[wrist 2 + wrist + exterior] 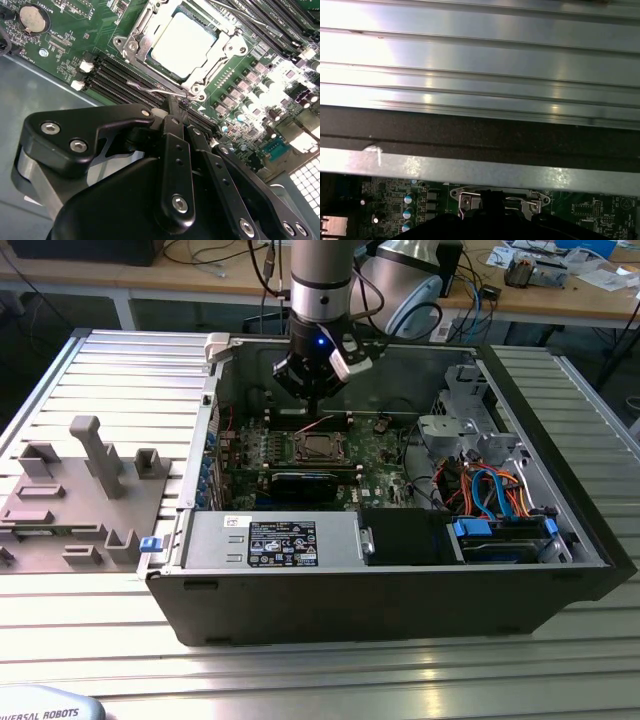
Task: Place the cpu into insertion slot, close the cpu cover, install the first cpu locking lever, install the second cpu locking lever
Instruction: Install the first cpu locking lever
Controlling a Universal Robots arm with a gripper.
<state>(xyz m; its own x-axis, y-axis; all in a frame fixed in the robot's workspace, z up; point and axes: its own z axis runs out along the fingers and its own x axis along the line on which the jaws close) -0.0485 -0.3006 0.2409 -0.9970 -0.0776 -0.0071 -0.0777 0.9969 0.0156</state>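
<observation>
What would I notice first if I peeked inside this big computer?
Probably the shiny square cpu, sitting in the insertion slot on the green circuit board, with the silvery cpu cover framing it. Right beside it, in the second wrist view, the big black gripper has its tips at a thin wire lever. In the exterior view the arm reaches down into the open computer case.

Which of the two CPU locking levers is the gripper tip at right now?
The lever beside the black memory slots; its wire lies just ahead of the gripper in the second wrist view. The other lever runs along the cpu cover's opposite side.
</observation>
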